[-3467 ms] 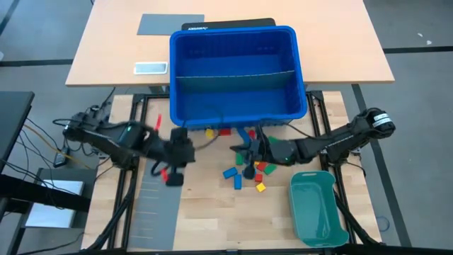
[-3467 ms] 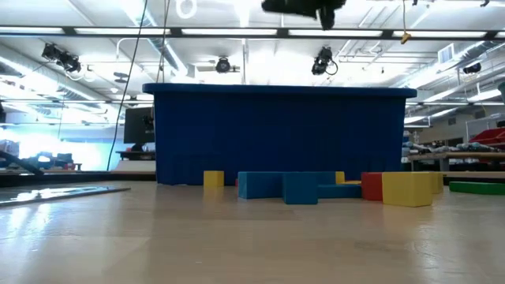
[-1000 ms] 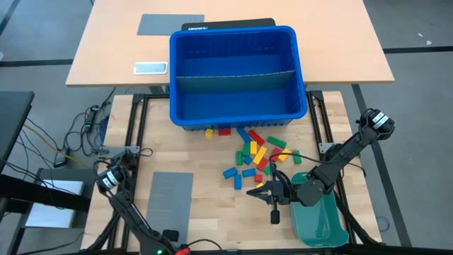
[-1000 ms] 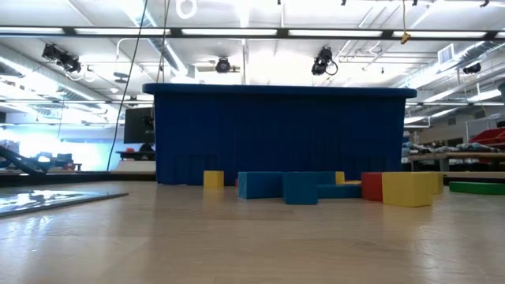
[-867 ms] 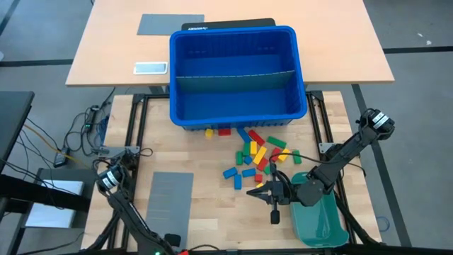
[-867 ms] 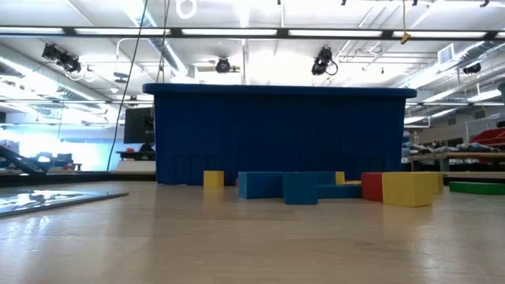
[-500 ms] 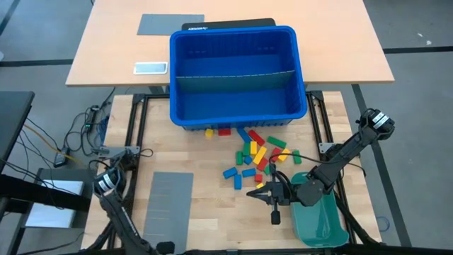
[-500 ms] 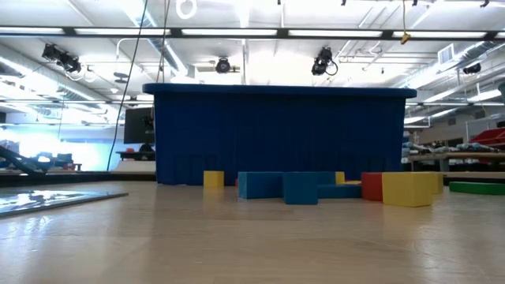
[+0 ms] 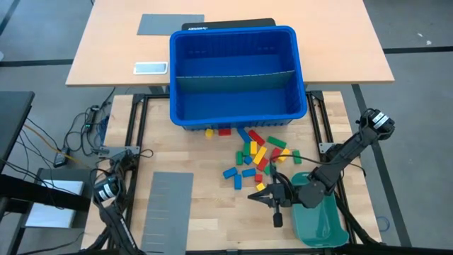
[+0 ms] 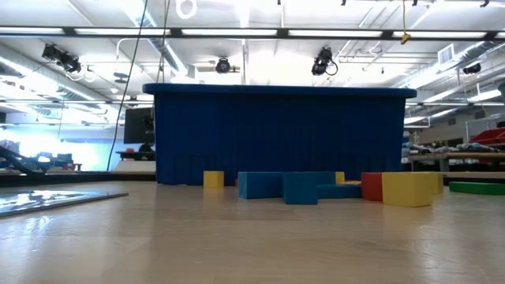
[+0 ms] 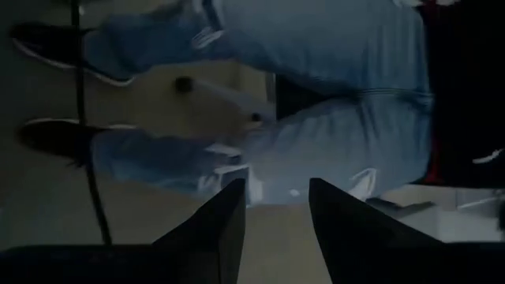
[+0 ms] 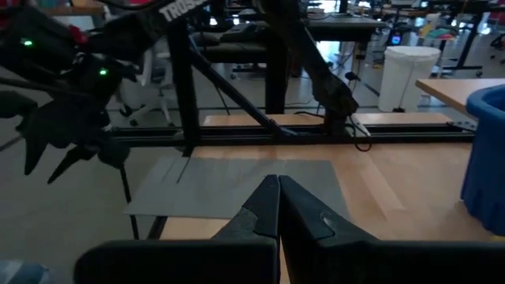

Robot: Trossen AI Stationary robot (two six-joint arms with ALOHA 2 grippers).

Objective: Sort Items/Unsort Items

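Observation:
The items, small red, yellow, green and blue blocks (image 9: pixel 256 159), lie loose on the wooden table just in front of the blue bin (image 9: pixel 237 74). The low view shows them (image 10: pixel 316 188) flat on the tabletop. My right gripper (image 9: pixel 250 196) hovers shut and empty near the pile's near side, pointing toward the table's left; its fingertips (image 12: pixel 278 181) meet. My left gripper (image 11: pixel 276 186) is out of the high view, past the table's near left corner. Its fingers stand apart with nothing between them and face a person's legs.
A flat grey slotted sheet (image 9: pixel 166 212) lies at the near left. A teal tray (image 9: pixel 316 216) sits at the near right under my right arm. The blue bin has a grey divider (image 9: pixel 233 74). My left arm (image 9: pixel 110 202) runs off the near edge.
My left arm has swung away from the middle of the table beside the blocks toward the table's near left corner, and its gripper has left the high view. The blocks and the sheet have stayed where they were.

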